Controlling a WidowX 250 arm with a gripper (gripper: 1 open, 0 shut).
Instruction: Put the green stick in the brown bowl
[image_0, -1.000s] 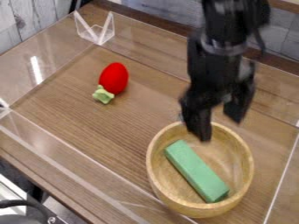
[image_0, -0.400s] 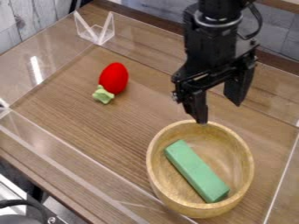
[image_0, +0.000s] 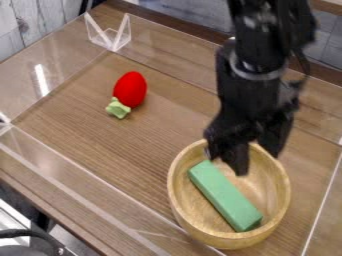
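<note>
Showing the goal arrangement, with the green stick (image_0: 225, 195) lying inside the brown bowl (image_0: 177, 207), the view places the stick lengthwise on the bowl's floor, slanting from the upper left toward the lower right. The bowl is set down on the wooden table (image_0: 94, 150) near its front, and its raised wall surrounds the stick on every side, which is presumably what keeps the piece from sliding away. The flat, elongated form of the stick lets it rest on a broad face, a posture likely to be stable without support. The end effector (image_0: 234, 140) reaches down from above over the far part of the bowl; its jaws are held apart, and no object is seen between them. The stick lies in front of the tips, apparently free of any grip. Farther back and to the left in the view, the red strawberry toy (image_0: 130, 86) lies on the table with its green leaf (image_0: 119, 108) toward the viewer, well apart from the bowl and irrelevant to the task. The placement appears complete; the remaining step would be a lift clear of the rim, taken with care so as not to nudge the bowl.
</note>
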